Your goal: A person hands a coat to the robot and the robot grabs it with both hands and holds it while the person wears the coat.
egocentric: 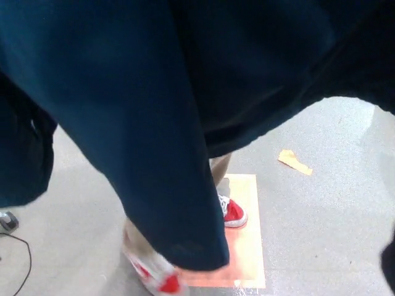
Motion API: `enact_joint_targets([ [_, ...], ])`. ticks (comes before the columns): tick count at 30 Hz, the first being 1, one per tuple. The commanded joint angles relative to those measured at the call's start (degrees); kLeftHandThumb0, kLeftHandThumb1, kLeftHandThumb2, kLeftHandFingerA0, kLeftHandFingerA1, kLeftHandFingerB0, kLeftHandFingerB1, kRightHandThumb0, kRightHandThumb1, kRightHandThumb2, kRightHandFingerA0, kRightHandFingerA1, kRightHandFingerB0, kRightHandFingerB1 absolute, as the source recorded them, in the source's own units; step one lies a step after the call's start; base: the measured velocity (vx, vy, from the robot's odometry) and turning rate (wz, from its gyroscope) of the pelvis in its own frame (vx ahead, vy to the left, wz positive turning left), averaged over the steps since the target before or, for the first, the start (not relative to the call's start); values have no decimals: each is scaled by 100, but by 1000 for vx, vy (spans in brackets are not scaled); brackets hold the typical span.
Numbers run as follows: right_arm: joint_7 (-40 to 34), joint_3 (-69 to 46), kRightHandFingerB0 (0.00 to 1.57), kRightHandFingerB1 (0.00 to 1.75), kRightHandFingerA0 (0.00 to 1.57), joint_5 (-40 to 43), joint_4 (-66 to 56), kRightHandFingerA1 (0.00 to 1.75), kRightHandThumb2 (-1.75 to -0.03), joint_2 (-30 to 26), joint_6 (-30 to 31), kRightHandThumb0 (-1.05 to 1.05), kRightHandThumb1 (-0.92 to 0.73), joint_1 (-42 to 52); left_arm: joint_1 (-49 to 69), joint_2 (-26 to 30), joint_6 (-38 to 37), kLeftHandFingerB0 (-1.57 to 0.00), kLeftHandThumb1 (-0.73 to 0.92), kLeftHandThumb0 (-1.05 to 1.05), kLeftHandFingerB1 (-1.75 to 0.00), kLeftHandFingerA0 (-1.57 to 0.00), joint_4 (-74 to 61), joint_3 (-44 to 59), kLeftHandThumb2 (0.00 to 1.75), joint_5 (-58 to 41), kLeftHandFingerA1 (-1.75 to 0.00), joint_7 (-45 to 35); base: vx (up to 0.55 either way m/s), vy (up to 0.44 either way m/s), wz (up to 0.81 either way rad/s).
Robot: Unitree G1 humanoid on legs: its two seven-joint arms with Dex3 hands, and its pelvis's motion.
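Coat point(142, 111) hangs across the view, hiding both hands; fingers' state unknowable.

Dark blue coat point(142, 105) over red sneakers point(233, 213)

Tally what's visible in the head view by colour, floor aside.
Navy: 1, the coat
Red and white: 2, the right-hand shoe and the blurred shoe
Orange: 2, the floor mat and the tape scrap
Total: 5
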Motion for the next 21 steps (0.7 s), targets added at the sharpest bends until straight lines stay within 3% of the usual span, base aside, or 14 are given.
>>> enact_joint_targets([
  [1, -77, 18, 82, 93, 85, -106, 68, 158, -68, -296, 444, -40, -78, -53, -31, 275, 337, -82, 56, -46, -121, -119, 97, 40, 88, 51, -144, -34, 0, 0, 0],
  [3, -44, 20, 84, 81, 88, -109, 70, 151, -68, -305, 456, -42, -79, -48, -26, 258, 375, -83, 56, -45, -122, -119, 99, 51, 87, 45, -145, -43, 0, 0, 0],
  [4, -30, 20, 82, 82, 96, -109, 71, 116, -103, -307, 459, -41, -65, -47, -23, 255, 377, -84, 56, -45, -122, -120, 99, 54, 87, 44, -146, -37, 0, 0, 0],
  [6, -15, 9, 79, 83, 99, -100, 71, 119, -102, -321, 423, -42, -65, -18, 24, 272, 317, -86, 54, -43, -123, -122, 93, 21, 87, 86, -146, 122, 0, 0, 0],
  [7, -29, 4, 84, 98, 86, -97, 70, 156, -68, -330, 402, -39, -79, -9, 26, 272, 320, -87, 54, -44, -125, -123, 94, 23, 87, 84, -147, 112, 0, 0, 0],
  [8, -35, 0, 86, 93, 88, -96, 69, 153, -68, -336, 397, -40, -79, -3, 27, 270, 334, -72, 72, -36, -154, -89, 95, 23, 66, 86, -175, 90, 0, 0, 0],
  [9, -35, -2, 86, 93, 88, -95, 69, 153, -68, -339, 401, -40, -79, 0, 25, 267, 351, -72, 72, -36, -154, -89, 96, 20, 66, 89, -175, 67, 0, 0, 0],
  [12, -33, 0, 85, 73, 90, -98, 73, 117, -64, -363, 347, -40, -81, 41, 67, 276, 354, -73, 71, -38, -154, -88, 96, 29, 66, 82, -175, 57, 0, 0, 0],
  [14, -15, -2, 85, 71, 90, -96, 72, 117, -64, -365, 356, -40, -80, 42, 68, 279, 346, -67, 73, -37, -158, -87, 98, 36, 62, 75, -175, -1, 0, 0, 0],
  [15, -13, -6, 81, 94, 85, -91, 73, 150, -68, -358, 369, -40, -79, 45, 77, 286, 324, -67, 72, -36, -158, -88, 96, 37, 62, 77, -175, 26, 0, 0, 0],
  [16, 9, -8, 80, 85, 96, -88, 75, 115, -104, -341, 404, -40, -64, 46, 94, 302, 291, -67, 72, -37, -159, -87, 94, 21, 62, 98, -175, 85, 0, 0, 0],
  [17, 37, -4, 80, 85, 96, -91, 75, 115, -104, -335, 427, -40, -64, 41, 97, 308, 288, -67, 72, -37, -159, -87, 94, 1, 62, 121, -175, 97, 0, 0, 0],
  [18, 42, -4, 83, 82, 88, -91, 74, 132, -64, -337, 418, -40, -82, 42, 99, 311, 285, -66, 71, -38, -158, -86, 93, -9, 61, 132, -175, 99, 0, 0, 0],
  [21, 41, -1, 84, 89, 88, -94, 68, 137, -64, -342, 378, -40, -81, 48, 124, 316, 278, -68, 70, -37, -158, -88, 92, -6, 61, 132, -175, 145, 0, 0, 0],
])
